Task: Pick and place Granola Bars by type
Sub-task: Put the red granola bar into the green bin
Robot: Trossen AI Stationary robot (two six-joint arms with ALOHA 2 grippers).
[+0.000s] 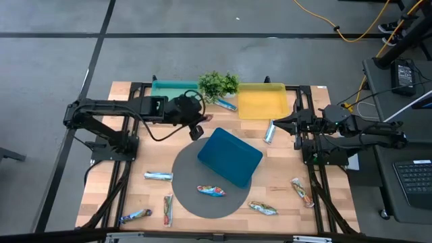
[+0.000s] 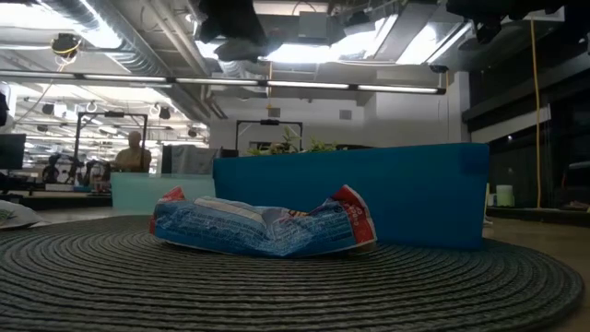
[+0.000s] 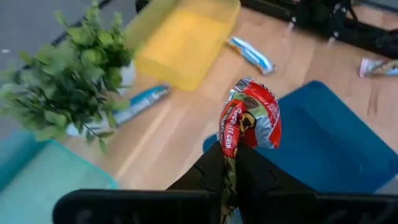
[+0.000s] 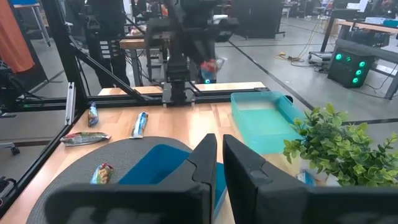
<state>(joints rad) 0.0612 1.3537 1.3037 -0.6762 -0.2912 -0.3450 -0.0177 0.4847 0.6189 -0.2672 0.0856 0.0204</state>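
Observation:
My left gripper (image 3: 230, 171) (image 1: 200, 123) is shut on a silver granola bar with red print (image 3: 250, 117). It hangs over bare wood between the teal tray (image 1: 172, 88) and the blue tray (image 1: 229, 156). The blue tray lies on a round grey mat (image 1: 192, 202). A yellow tray (image 1: 261, 101) sits at the far edge. A blue-and-red bar (image 1: 210, 191) (image 2: 265, 226) lies flat on the mat. Other bars lie flat on the wood: (image 1: 226, 104), (image 1: 270, 131), (image 1: 158, 176), (image 1: 302, 192). My right gripper (image 4: 219, 155) (image 1: 277, 122) waits shut near the right side. My left gripper pinches the red-print bar by its one end (image 3: 229, 155) between the two fingers, coming from the table's left. The rest of the wrapper sticks out beyond the fingertips, crumpled. The bar is lifted clear of the table.
A small green plant (image 1: 218, 84) stands between the teal and yellow trays, close to my left gripper. More bars lie along the near edge: (image 1: 262, 208), (image 1: 167, 209), (image 1: 135, 216). In the low view a person (image 2: 135, 152) shows in the room far beyond the table.

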